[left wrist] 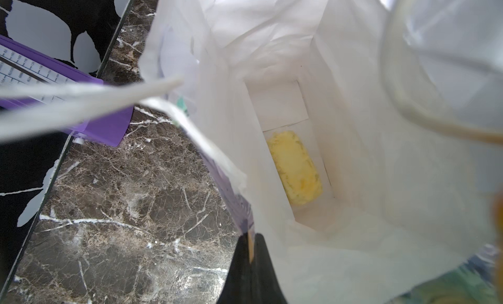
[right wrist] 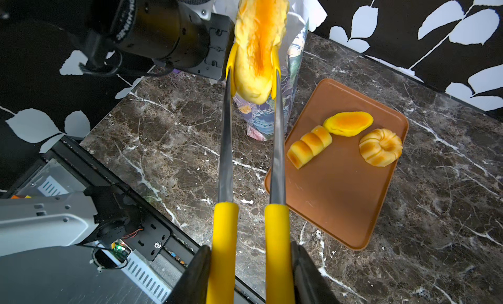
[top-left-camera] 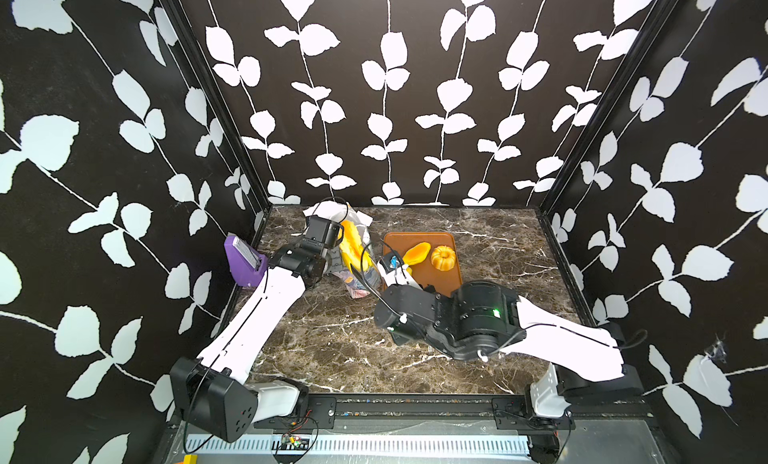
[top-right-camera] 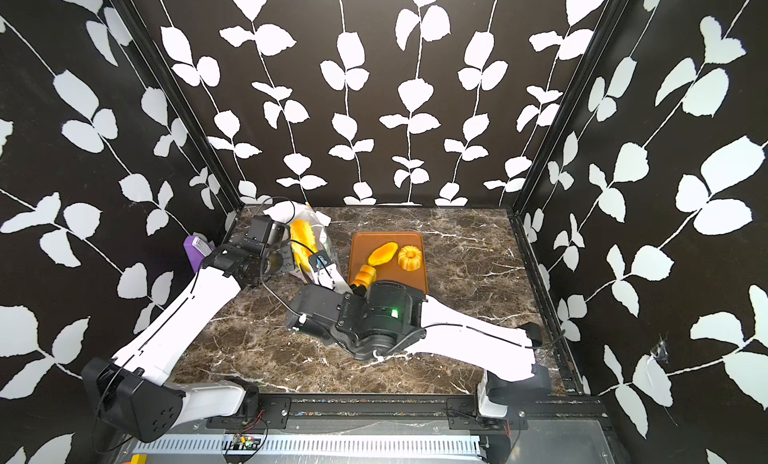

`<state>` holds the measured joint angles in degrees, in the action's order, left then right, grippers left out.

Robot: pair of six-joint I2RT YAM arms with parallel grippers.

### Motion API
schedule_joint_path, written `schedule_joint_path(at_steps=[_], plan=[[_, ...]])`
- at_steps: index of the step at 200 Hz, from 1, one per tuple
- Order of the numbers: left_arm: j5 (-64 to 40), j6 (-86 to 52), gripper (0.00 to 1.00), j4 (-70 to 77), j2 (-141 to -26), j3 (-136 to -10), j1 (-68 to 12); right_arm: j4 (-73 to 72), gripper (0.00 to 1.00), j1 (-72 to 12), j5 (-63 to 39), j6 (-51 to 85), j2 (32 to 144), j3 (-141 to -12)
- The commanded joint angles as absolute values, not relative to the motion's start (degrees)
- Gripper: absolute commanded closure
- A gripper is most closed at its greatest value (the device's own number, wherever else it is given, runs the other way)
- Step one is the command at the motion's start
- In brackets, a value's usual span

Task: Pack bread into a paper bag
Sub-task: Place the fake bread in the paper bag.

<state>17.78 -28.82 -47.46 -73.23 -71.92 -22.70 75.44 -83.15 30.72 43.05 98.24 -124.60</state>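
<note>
A long loaf is being gripped near its end by the tongs and held over the mouth of the bag; whether its far end is already inside cannot be told. The tongs' yellow handles are being squeezed by the right gripper, its jaws clamped on them. The bag's rim is being pinched by the left gripper, jaws together on the paper, so the mouth is being held open. Another loaf is lying flat on the bag's floor. A bun, a segmented loaf and a bundt are being left on the tray, just beside the bag.

The step in hand is judged to be the drop. The long loaf is best lined up with the bag's narrow length and lowered end first, well past the crumpled rim, before the squeeze is eased. A glossy loaf is likely to slip if it is let go early. The rim should be held steady, so the light bag is not being tipped or dragged.
</note>
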Motion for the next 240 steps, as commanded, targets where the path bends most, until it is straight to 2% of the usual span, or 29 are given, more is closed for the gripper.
schedule_joint_path(at_steps=[1, 73, 132, 196, 221, 240], plan=[[16.7, -28.0, 1.00, -48.1, -70.5, -70.8, -22.7, 69.5, 1.00, -81.1, 31.3, 39.7, 99.5, -127.7], [16.2, -27.7, 1.00, -48.7, -68.9, -68.6, -22.8, 66.8, 1.00, -74.7, 25.7, 34.5, 104.8, -133.3], [16.3, -27.3, 1.00, -48.6, -69.2, -67.8, -22.6, 66.3, 1.00, -72.8, 23.5, 33.4, 107.7, -136.1], [16.1, -27.2, 1.00, -48.5, -69.7, -68.2, -22.6, 64.3, 1.00, -71.2, 21.9, 36.1, 107.6, -128.3], [16.1, -27.1, 1.00, -48.5, -69.9, -68.1, -22.6, 64.0, 0.80, -71.2, 22.3, 36.4, 107.2, -127.2], [16.2, -27.3, 1.00, -48.6, -70.0, -68.1, -22.7, 63.7, 0.79, -71.0, 22.5, 36.3, 106.8, -126.8]])
